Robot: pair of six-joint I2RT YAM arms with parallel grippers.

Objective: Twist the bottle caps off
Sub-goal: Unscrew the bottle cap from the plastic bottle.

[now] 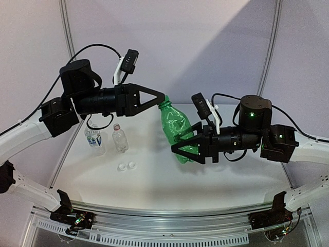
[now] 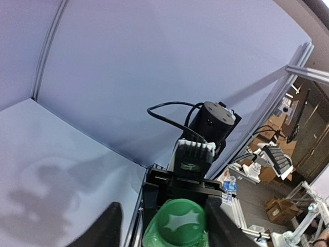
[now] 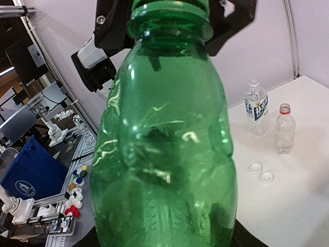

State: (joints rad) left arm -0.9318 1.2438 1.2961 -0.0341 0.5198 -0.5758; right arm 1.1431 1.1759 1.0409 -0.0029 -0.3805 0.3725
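Note:
My right gripper (image 1: pixel 181 148) is shut on the lower body of the green bottle (image 1: pixel 176 128), which it holds tilted above the table. That bottle (image 3: pixel 169 144) fills the right wrist view and hides the right fingers. My left gripper (image 1: pixel 162 99) is at the bottle's top. In the left wrist view the green cap (image 2: pixel 180 220) sits between the open jaws, against the right finger (image 2: pixel 226 229) and apart from the left finger (image 2: pixel 105 229). Two white caps (image 1: pixel 127 166) lie loose on the table. A labelled clear bottle (image 1: pixel 94 139) and a shorter clear bottle (image 1: pixel 120 138) stand uncapped beside them.
The white table (image 1: pixel 216 180) ends at a metal rail along the near edge, where both arm bases are bolted. Pale walls with upright posts close the back. Past the table's edge in the right wrist view sit a blue bin (image 3: pixel 28 177) and loose coloured caps (image 3: pixel 77 193).

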